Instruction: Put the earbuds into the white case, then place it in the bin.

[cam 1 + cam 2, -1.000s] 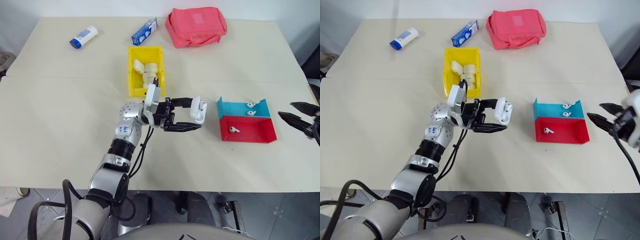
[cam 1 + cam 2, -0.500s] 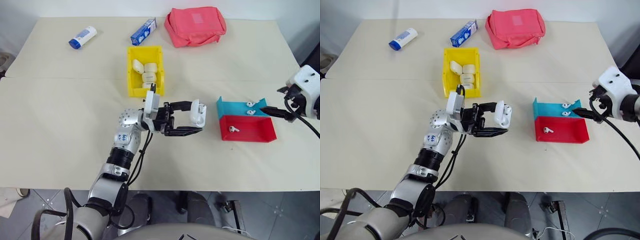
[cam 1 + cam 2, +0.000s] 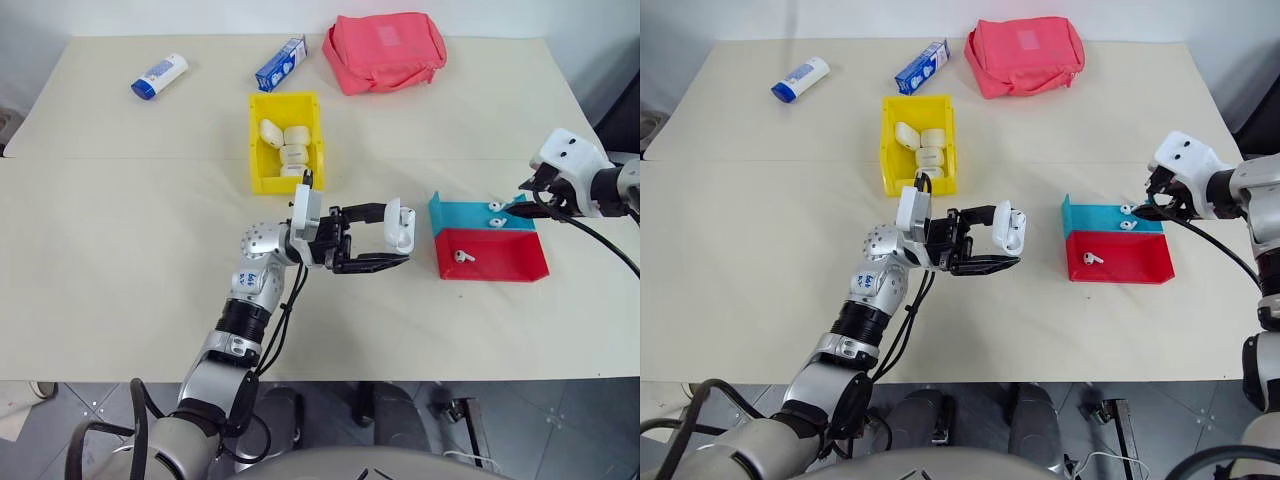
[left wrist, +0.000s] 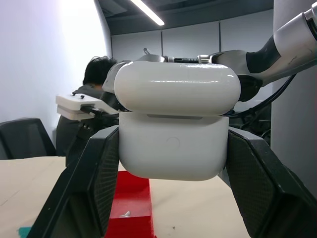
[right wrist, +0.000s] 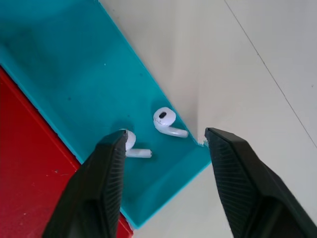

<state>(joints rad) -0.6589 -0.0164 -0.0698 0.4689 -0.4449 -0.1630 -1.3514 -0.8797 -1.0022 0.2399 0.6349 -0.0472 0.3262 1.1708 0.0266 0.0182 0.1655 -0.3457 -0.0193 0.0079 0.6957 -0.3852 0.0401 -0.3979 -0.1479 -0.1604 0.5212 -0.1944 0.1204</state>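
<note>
A pale beige counter (image 3: 120, 250) carries everything. The left claw (image 3: 385, 243), clamped tight, holds the small white rounded plastic case (image 3: 400, 227) above its middle, lid ajar. The right claw (image 5: 163, 163), parted and empty, hovers over two tiny glossy white earbuds (image 5: 168, 123) in the teal tray (image 3: 455, 212); best straddle one squarely before pinching. Another lies in the red tray (image 3: 500, 262). The far yellow plastic bin (image 3: 260, 145) holds cream cases (image 3: 285, 145).

Head eyes overlook table (image 3: 120, 230); wrist cameras close.

Office or lab room, ceiling strip light (image 4: 147, 12), partition walls, black chair (image 4: 22, 136), seated person (image 4: 96, 79)
</note>
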